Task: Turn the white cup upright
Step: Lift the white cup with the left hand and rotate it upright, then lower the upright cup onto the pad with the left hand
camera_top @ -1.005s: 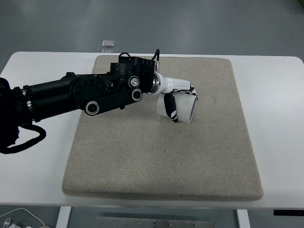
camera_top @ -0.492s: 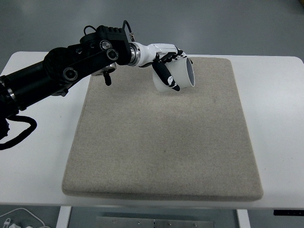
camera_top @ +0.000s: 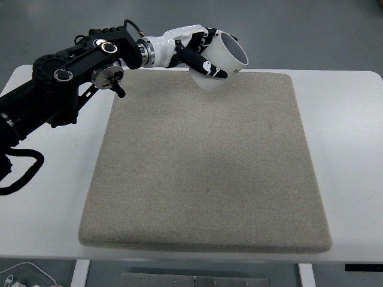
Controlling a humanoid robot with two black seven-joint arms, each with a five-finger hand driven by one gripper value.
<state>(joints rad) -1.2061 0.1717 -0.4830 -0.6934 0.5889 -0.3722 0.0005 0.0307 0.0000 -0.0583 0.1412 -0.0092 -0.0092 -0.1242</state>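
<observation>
The white cup is held in the air above the far edge of the beige mat. It is tilted, with its open mouth facing up and to the right. My left hand is shut on the cup, black-tipped fingers wrapped around its side. The left arm comes in from the left edge across the white table. The right arm is out of view.
The white table carries the mat, with bare strips on both sides. A small flat object lies on the floor beyond the table's far edge. Cables show at the bottom left.
My left hand has lifted the cup off the mat and carried it up and toward the far edge. The cup has turned from lying on its side to mouth tilted upward.
</observation>
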